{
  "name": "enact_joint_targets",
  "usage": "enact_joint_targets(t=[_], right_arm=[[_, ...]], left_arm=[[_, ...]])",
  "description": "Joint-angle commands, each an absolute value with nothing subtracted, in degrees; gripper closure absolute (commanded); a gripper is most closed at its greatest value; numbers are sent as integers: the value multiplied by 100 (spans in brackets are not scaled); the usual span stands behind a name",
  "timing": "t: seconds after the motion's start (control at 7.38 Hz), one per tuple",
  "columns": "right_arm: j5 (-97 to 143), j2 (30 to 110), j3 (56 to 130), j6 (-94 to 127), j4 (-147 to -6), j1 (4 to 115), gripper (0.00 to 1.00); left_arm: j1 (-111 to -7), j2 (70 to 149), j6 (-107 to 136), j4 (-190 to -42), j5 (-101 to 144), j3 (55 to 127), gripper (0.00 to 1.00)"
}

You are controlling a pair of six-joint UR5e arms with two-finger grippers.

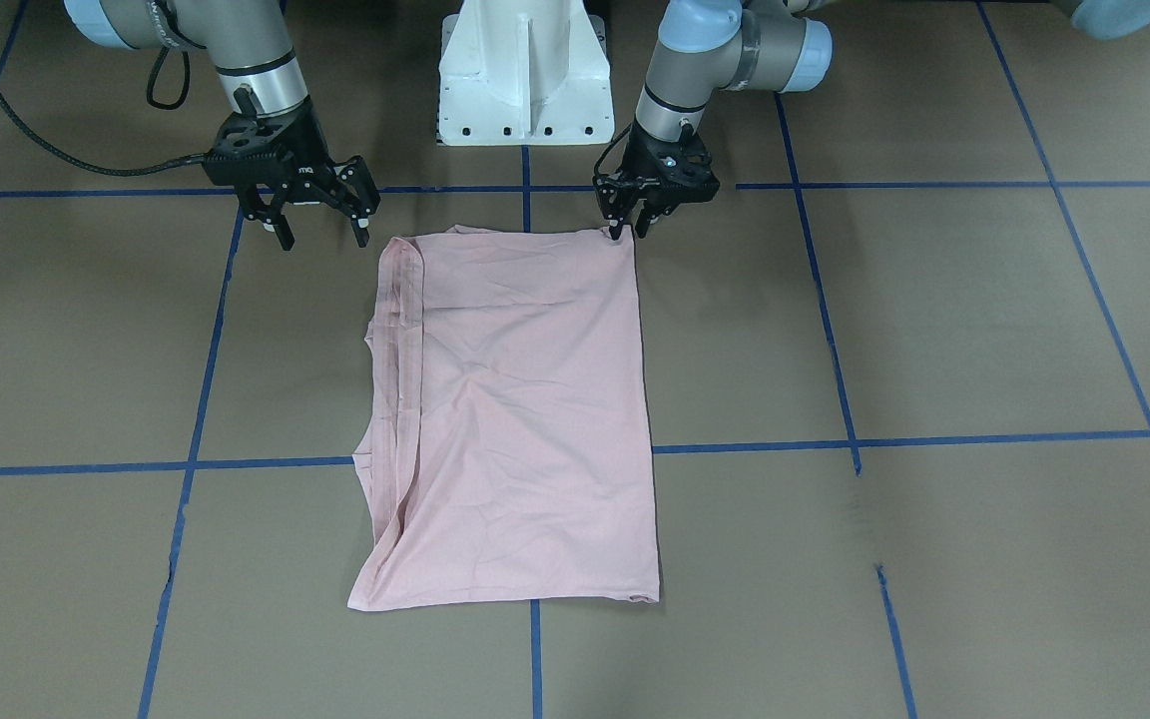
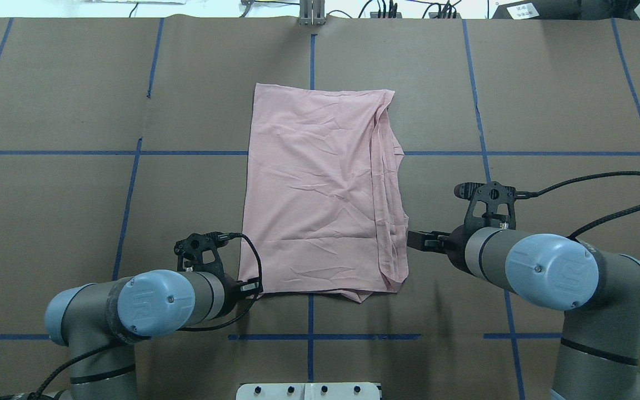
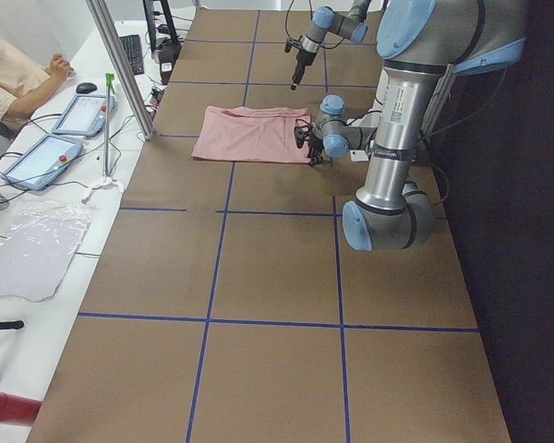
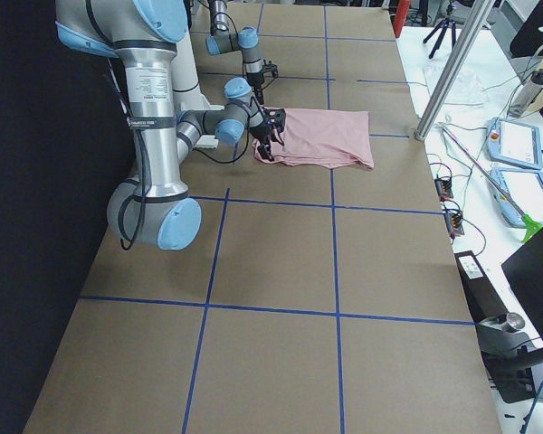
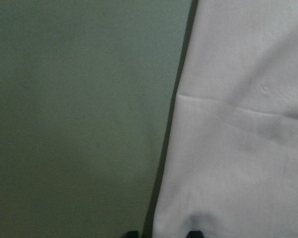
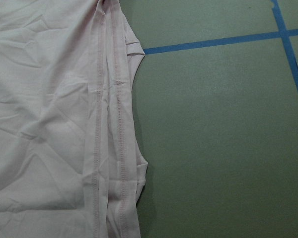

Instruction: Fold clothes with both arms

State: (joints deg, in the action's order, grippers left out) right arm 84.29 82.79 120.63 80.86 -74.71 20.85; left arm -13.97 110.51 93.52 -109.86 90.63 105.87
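T-shirt (image 1: 525, 399) lies flat in the middle of the brown tabletop (image 1: 934, 330), plain pink side up. It is narrowed to a long rectangle, with its stitched edges (image 6: 120, 148) stacked along my right side. I judge the next fold runs lengthwise, which would explain why my 2 arms sit at the end nearest my base. My left arm (image 2: 159, 303) is low, so the left claw (image 1: 630, 230) straddles the near left corner, fingers narrowly apart with the cloth edge between them, not clamped as far as I can see. My right arm (image 2: 548, 272) holds the right claw (image 1: 322, 228) wide apart just beside the other near corner, touching nothing, placed for 1 matching grip.
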Motion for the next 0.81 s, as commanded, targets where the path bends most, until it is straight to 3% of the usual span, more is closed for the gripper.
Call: enact_joint_targets(t=[0.0,0.41,0.68], right_arm=[[8429,8279,12059,8086,-7471,2083,0],[8499,8139,12024,8626,-7610,1961,3],[8499,7012,11631,9505,-8608,1812,8]], left_arm=[[-1397,11057,9308,-10986,9070,10582,100],[-1397,11057,9255,-10986,9070,10626,100],[-1397,11057,9264,-10986,9070,10643,100]])
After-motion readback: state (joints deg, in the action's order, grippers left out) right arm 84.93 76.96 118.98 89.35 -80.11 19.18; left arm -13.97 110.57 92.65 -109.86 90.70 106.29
